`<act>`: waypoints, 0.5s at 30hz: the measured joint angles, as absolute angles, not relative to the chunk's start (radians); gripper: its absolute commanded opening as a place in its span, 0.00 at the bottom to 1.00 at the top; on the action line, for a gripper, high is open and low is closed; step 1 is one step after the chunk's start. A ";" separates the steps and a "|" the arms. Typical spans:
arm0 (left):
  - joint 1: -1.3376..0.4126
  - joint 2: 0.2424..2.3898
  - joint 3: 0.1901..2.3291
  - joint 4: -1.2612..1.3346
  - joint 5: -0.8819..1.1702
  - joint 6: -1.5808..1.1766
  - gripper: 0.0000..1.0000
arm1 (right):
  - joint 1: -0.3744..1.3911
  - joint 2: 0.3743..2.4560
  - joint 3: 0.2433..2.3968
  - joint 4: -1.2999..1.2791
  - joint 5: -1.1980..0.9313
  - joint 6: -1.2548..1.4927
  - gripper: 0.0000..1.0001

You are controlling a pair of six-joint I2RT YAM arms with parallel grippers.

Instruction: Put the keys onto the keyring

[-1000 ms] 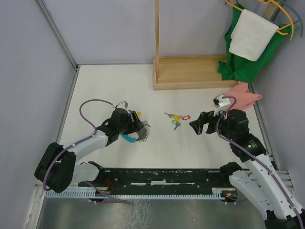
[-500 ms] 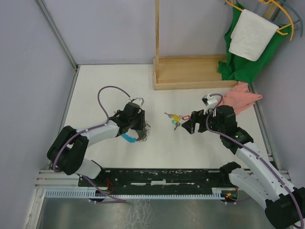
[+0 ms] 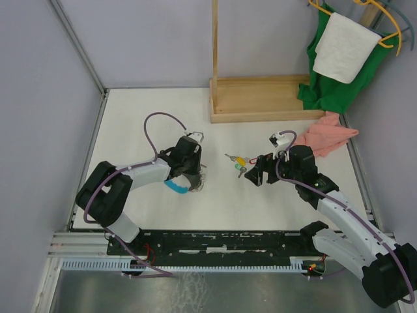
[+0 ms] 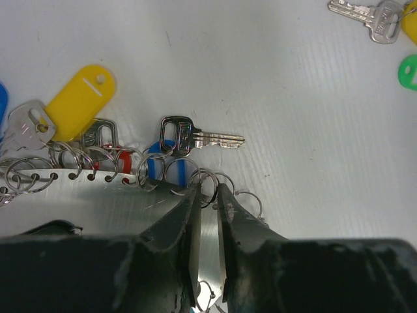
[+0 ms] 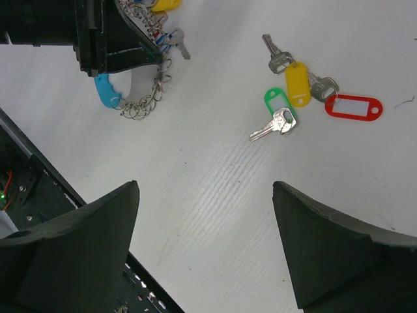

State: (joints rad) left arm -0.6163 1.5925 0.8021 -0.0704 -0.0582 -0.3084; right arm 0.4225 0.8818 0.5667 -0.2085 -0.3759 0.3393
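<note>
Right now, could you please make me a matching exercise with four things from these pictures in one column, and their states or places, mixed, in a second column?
Column one:
1. left gripper
2. right gripper
3. keys
4. pink cloth

Column two:
A. open wide
B. lying loose on the table between the two grippers
C. shut on the keyring
D. crumpled at the table's right edge

Pairs: 1-C, 2-A, 3-B, 4-D.
</note>
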 measured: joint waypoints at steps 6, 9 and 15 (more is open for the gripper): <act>-0.620 1.596 0.806 -0.062 -0.050 -0.308 0.03 | 0.439 0.910 0.560 -0.176 -0.394 0.337 0.90; -0.620 1.591 0.806 -0.062 -0.050 -0.309 0.03 | 0.451 0.926 0.559 -0.167 -0.403 0.337 0.89; -0.619 1.555 0.802 -0.074 -0.022 -0.321 0.03 | 0.489 0.956 0.559 -0.145 -0.413 0.337 0.88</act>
State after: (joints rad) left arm -0.6193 1.5547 0.8024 -0.0738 -0.0219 -0.3210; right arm 0.4892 0.9562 0.5587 -0.1448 -0.4129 0.3370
